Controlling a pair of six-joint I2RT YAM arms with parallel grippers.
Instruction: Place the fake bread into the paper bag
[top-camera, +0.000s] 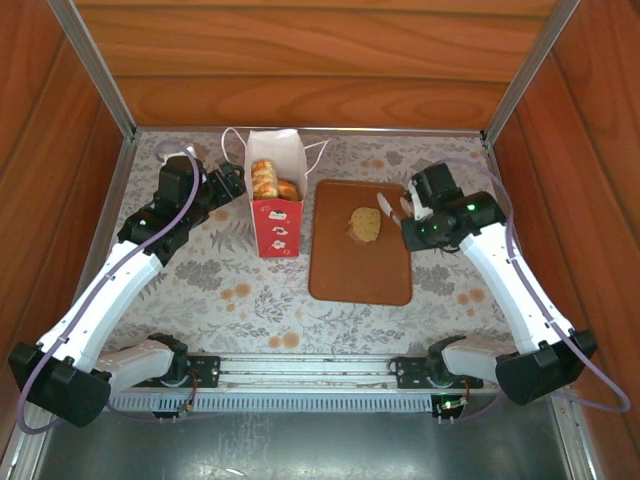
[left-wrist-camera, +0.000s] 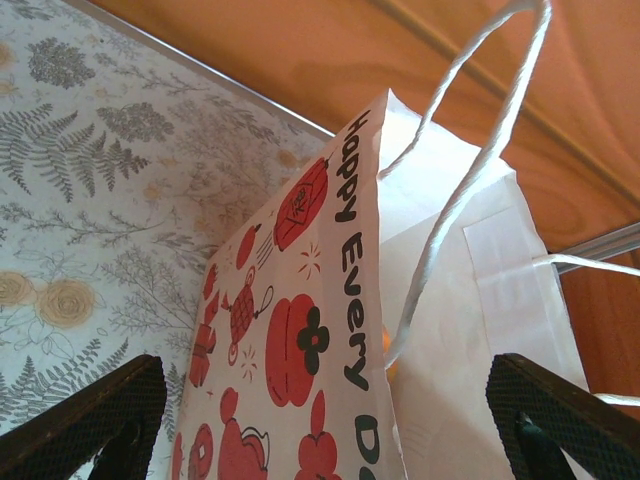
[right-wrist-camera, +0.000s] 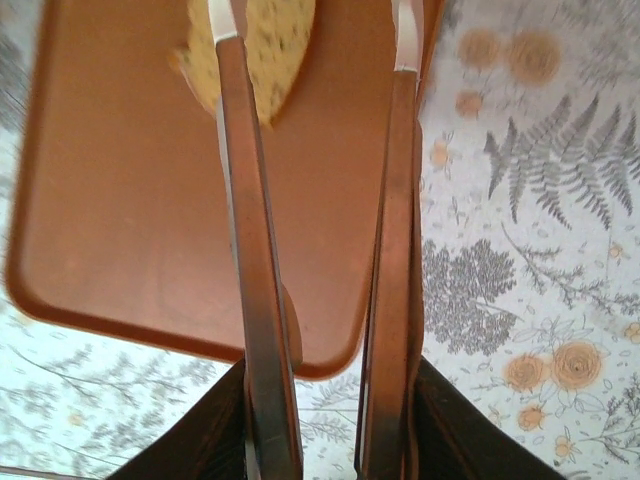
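Paper bag (top-camera: 275, 212) stands upright near the worktop's (top-camera: 220, 290) far edge, left of centre. It is white with a red lower band and cord handles. Golden-brown glazed bread pieces (top-camera: 267, 180) show in its open top. One tan speckled slice (top-camera: 364, 224) lies on the far half of the brown board (top-camera: 355, 275), just right of the bag. Left gripper (left-wrist-camera: 325, 400) is spread wide, bag beyond its fingers. Right gripper (right-wrist-camera: 315, 30) is over the board by the slice, fingers narrowly parted, tongs between them.

Wht/red paper bag (top-camera: 275, 215), brn board (top-camera: 360, 270), floral tbl (top-camera: 220, 290)
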